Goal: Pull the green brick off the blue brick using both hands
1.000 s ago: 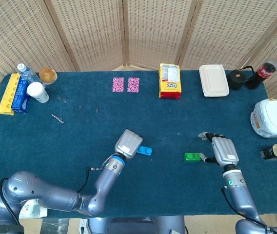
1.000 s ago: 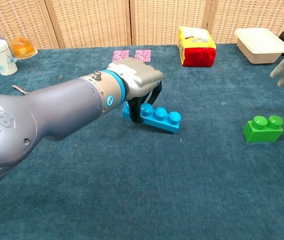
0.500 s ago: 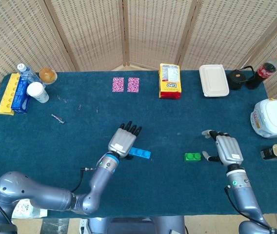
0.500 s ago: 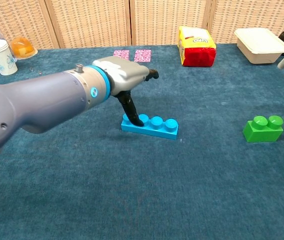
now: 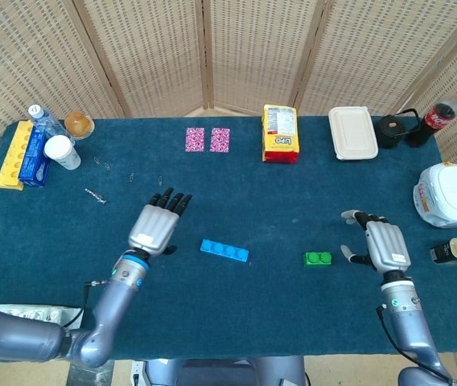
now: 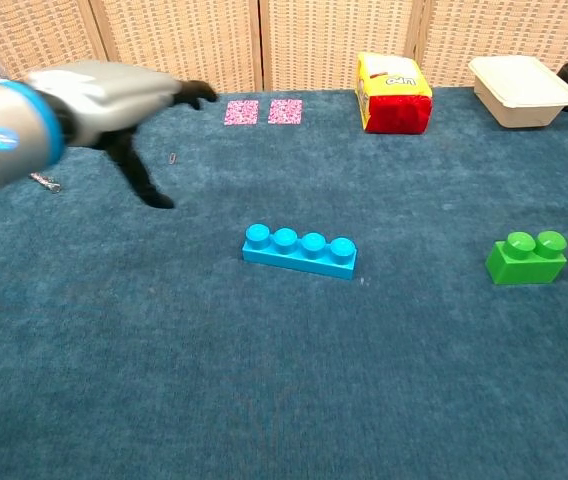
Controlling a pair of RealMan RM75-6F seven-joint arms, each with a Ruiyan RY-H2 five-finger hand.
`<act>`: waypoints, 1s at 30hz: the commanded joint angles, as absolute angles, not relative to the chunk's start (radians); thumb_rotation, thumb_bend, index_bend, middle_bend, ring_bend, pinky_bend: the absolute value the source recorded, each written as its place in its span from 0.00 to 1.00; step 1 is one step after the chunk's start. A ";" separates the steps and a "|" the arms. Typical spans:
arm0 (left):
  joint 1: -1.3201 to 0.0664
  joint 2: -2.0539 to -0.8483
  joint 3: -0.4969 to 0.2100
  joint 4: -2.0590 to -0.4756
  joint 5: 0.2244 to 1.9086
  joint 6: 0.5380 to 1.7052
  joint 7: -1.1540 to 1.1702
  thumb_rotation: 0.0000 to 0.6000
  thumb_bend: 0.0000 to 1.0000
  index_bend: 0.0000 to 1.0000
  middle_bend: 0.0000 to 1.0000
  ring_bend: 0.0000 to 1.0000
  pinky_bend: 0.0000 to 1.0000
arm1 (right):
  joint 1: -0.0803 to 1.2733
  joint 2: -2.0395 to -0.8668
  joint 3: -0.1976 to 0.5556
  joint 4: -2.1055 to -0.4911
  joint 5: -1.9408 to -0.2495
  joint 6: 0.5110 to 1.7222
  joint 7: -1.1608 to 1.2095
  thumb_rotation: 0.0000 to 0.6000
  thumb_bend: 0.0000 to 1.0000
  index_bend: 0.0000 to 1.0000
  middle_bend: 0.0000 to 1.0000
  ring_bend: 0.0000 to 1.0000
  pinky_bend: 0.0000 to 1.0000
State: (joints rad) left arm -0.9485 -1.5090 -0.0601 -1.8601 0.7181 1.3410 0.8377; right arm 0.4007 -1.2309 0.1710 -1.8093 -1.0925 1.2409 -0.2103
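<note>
On the blue desk [image 5: 67,233], taking the blue brick [image 5: 224,251] as landmark, the green brick [image 5: 319,259] lies well apart to its right, both flat on the cloth and not joined. The blue brick's long axis runs left-right, four studs up; the green one is short, two studs. The right robot hand [image 5: 383,248], fingers spread and empty, hovers well above the table to the green brick's right. The left robot hand [image 5: 157,225], likewise spread, hovers to the blue brick's left, slightly farther back.
</note>
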 commanded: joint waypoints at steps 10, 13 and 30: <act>-0.657 -1.281 0.164 -2.006 1.088 1.545 0.627 0.91 0.19 0.00 0.14 0.05 0.18 | 0.328 -1.270 0.099 -1.748 -1.282 1.382 -0.256 1.00 0.33 0.36 0.43 0.38 0.30; -0.599 -1.253 0.202 -1.998 1.166 1.582 0.593 0.92 0.19 0.00 0.14 0.05 0.18 | 0.310 -1.273 0.089 -1.741 -1.307 1.409 -0.266 1.00 0.33 0.37 0.43 0.38 0.30; -0.290 -1.160 0.240 -1.864 1.367 1.755 0.394 0.92 0.19 0.00 0.14 0.05 0.17 | 0.202 -1.246 0.048 -1.751 -1.368 1.512 -0.333 1.00 0.33 0.41 0.44 0.39 0.30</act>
